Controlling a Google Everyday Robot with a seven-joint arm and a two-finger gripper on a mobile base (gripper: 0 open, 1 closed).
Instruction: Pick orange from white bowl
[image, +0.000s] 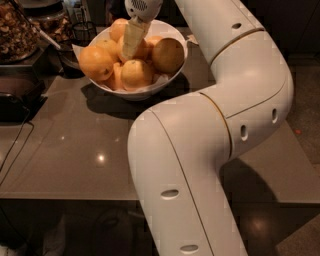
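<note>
The white bowl (146, 90) stands at the back of the grey-brown table (75, 150) and holds several oranges. A bright orange (95, 62) lies at its left, a paler one (136, 73) at the front, and a darker, brownish one (168, 55) at the right. My gripper (129, 49) comes down from above into the middle of the bowl, among the oranges and touching or just over the ones in the centre. My white arm (210, 130) fills the right half of the view.
A glass jar of nuts (17, 30) and a dark holder (75, 37) stand left of the bowl. A black device (17, 100) sits at the left edge, with a cable (15, 150) trailing across the table. The table's front edge (65, 196) is near.
</note>
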